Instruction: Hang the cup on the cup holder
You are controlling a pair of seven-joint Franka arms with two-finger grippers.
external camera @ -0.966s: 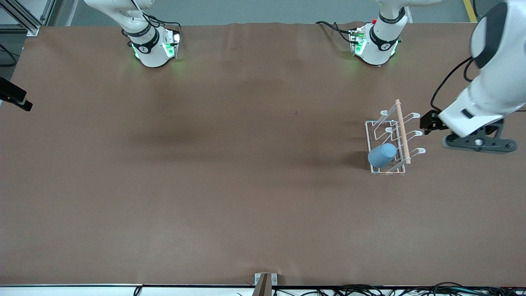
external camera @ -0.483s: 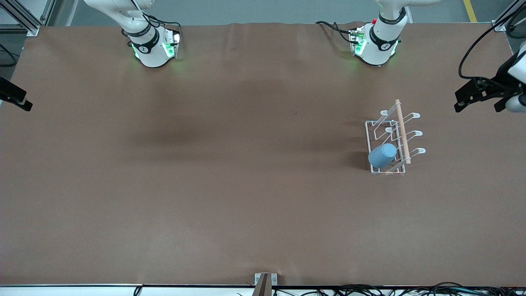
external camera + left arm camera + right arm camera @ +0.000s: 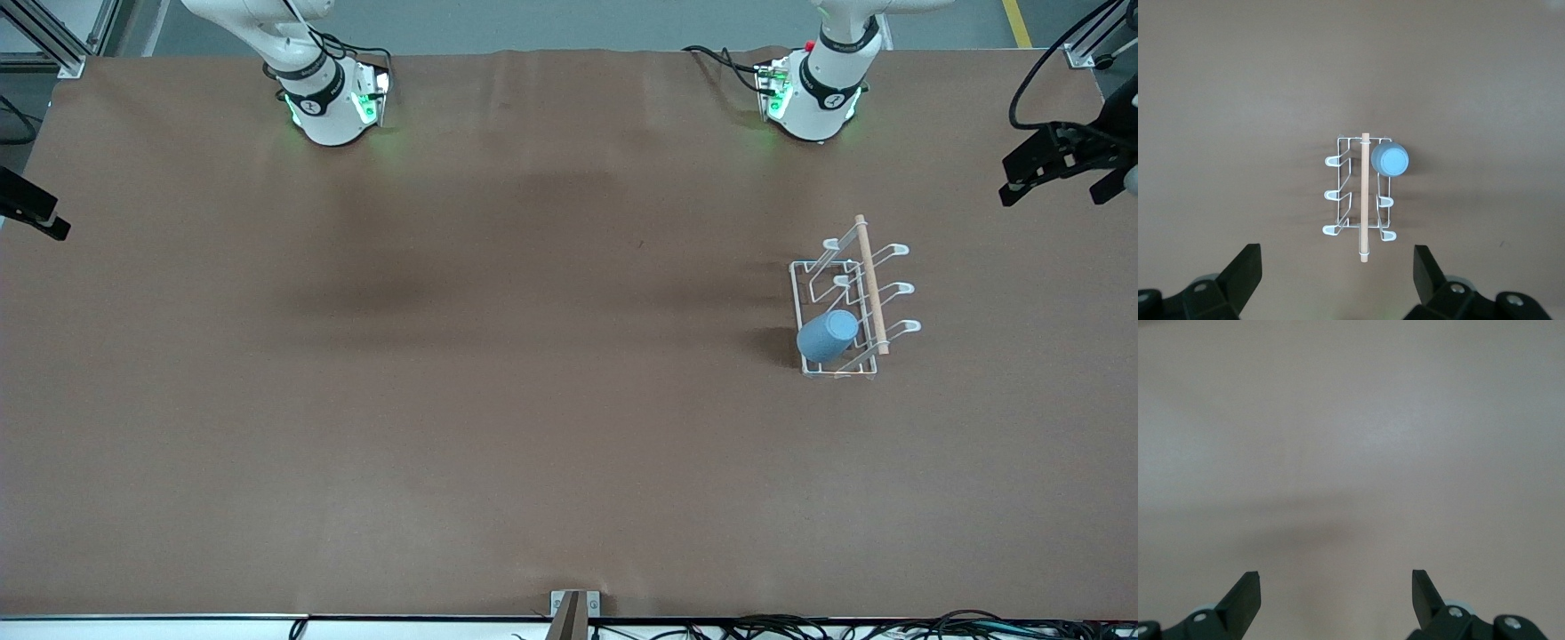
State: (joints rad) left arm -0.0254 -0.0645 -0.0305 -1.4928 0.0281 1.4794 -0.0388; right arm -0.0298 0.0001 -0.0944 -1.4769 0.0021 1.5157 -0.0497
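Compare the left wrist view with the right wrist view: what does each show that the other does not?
Only the left wrist view shows the cup holder, with the cup hung on one end prong, and the open left claw with nothing in it. Only the right wrist view shows the right claw, also open, over bare table. Both share the brown tabletop and neither claw holds anything.

A brown counter (image 3: 498, 356) carried everything. Black cables (image 3: 800, 628) lay along its near edge, beside a small metal bracket (image 3: 574, 604).
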